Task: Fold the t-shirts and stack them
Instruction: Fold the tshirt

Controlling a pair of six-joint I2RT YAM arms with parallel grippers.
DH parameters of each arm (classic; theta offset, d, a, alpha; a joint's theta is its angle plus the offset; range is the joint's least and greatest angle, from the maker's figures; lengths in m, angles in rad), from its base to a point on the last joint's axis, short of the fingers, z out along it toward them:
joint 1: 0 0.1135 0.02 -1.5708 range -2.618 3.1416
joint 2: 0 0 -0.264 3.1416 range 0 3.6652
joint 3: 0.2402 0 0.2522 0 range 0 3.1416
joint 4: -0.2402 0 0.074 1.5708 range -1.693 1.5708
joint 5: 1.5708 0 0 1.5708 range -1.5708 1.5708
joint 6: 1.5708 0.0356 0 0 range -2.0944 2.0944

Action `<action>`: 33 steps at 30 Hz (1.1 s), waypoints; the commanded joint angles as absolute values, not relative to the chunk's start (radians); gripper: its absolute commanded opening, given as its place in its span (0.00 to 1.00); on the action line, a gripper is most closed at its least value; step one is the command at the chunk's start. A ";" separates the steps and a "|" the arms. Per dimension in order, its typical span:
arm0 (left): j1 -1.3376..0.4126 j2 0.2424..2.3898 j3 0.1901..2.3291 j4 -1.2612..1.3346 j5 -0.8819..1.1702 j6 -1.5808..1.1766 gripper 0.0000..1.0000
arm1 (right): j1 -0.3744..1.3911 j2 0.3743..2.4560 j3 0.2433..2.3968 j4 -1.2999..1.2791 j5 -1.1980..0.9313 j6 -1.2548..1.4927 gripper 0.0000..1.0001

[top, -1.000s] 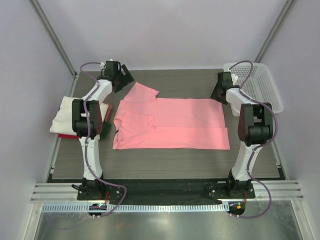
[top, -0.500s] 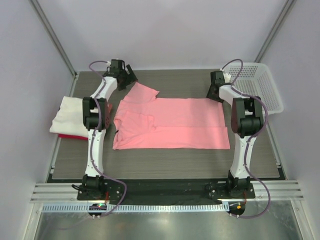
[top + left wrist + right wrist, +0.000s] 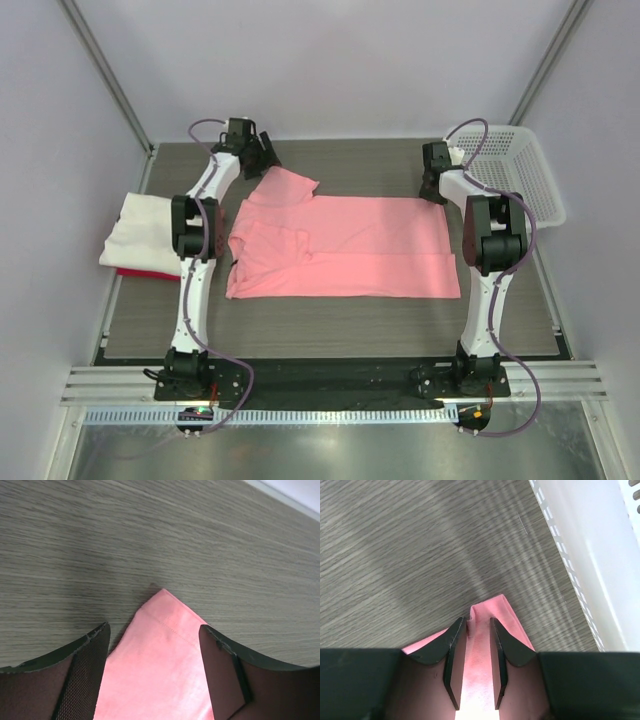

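A salmon-pink t-shirt [image 3: 340,245] lies spread flat on the table, part folded, with one sleeve pointing to the far left. My left gripper [image 3: 262,152] hovers at that sleeve's tip, open, and the sleeve corner [image 3: 160,670] lies between its wide fingers [image 3: 154,626]. My right gripper [image 3: 433,190] is down on the shirt's far right corner [image 3: 505,612]. Its jaws [image 3: 477,620] stand narrow, with a pucker of pink cloth in the gap against the left finger. A folded white t-shirt [image 3: 140,235] rests on a red one [image 3: 135,272] at the left edge.
A white mesh basket [image 3: 530,170] stands at the far right, its wall [image 3: 590,555] close beside the right gripper. Bare wood-grain table lies beyond the shirt's far edge and in front of it. Frame posts rise at both back corners.
The left gripper has moved right and farther back, onto the sleeve tip, and its jaws have narrowed slightly. The right gripper's jaws have narrowed over the shirt corner.
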State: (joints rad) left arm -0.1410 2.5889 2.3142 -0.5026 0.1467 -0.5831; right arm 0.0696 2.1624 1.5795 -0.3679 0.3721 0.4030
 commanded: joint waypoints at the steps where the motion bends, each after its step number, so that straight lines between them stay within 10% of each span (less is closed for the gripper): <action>1: -0.156 2.629 2.353 -0.578 0.192 -0.540 0.71 | 0.063 2.171 1.592 -0.393 0.374 0.411 0.30; 9: -0.169 2.680 2.439 -0.594 0.207 -0.541 0.50 | 0.064 2.161 1.588 -0.394 0.356 0.416 0.30; 17: -0.158 2.672 2.421 -0.494 0.218 -0.601 0.00 | 0.064 2.152 1.582 -0.393 0.344 0.416 0.29; 22: -0.134 2.573 2.243 -0.427 0.189 -0.597 0.00 | 0.071 2.137 1.578 -0.394 0.337 0.413 0.32; 26: -0.078 2.424 1.978 -0.261 0.160 -0.617 0.00 | 0.081 2.118 1.580 -0.388 0.334 0.423 0.61; 33: -0.031 2.365 1.867 -0.201 0.176 -0.620 0.00 | 0.081 2.128 1.621 -0.380 0.314 0.442 0.62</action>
State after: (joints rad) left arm -0.0399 2.3962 1.8786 -0.2508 0.1905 -0.6250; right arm 0.0887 2.1597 1.5822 -0.3687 0.3267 0.4171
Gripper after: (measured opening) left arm 0.003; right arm 0.620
